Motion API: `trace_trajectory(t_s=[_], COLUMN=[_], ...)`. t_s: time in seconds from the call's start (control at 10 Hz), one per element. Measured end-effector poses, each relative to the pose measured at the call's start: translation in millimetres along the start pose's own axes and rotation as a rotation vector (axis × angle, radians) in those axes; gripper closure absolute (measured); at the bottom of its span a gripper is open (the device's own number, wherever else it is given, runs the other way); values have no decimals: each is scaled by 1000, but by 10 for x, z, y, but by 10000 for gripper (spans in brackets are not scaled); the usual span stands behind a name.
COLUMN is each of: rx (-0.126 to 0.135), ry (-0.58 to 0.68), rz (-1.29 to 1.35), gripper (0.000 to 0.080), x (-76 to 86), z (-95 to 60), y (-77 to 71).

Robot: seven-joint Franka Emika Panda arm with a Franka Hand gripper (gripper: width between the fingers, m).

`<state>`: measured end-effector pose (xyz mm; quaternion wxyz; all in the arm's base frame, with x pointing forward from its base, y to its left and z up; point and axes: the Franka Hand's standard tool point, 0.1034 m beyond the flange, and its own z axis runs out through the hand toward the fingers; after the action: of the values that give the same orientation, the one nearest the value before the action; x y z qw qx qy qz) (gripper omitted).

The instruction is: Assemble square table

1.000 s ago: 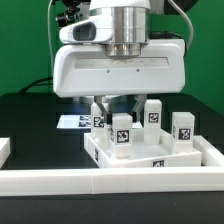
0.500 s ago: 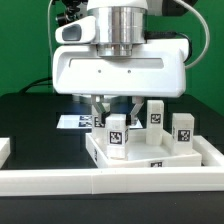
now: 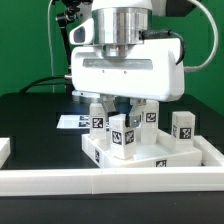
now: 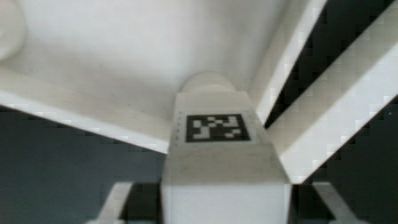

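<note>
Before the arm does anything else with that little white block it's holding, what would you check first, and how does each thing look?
1. Gripper shut on the held leg: ok; fingers flank it.
2. Held leg upright: ok.
3. Held leg over the tabletop: ok in the exterior view.
4. Held leg seated in its corner: cannot tell.
5. Neighbouring legs standing apart from the held one: ok.
6. Tabletop against the border wall: ok.
</note>
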<state>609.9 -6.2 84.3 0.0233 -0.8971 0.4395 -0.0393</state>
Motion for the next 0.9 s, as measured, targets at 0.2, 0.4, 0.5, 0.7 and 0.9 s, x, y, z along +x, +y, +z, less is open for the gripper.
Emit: trace_trajectory(t_s=[0.2, 0.4, 0.5, 0.7, 0.9], rx=[10, 12, 12, 12, 15], ry=[-9, -10, -10, -10, -9], rz=[115, 137, 132, 94, -2], gripper=[508, 508, 508, 508, 210], x=[10, 1, -6, -8, -7], z=[1, 1, 1, 4, -18], y=[6, -3, -9, -7, -18])
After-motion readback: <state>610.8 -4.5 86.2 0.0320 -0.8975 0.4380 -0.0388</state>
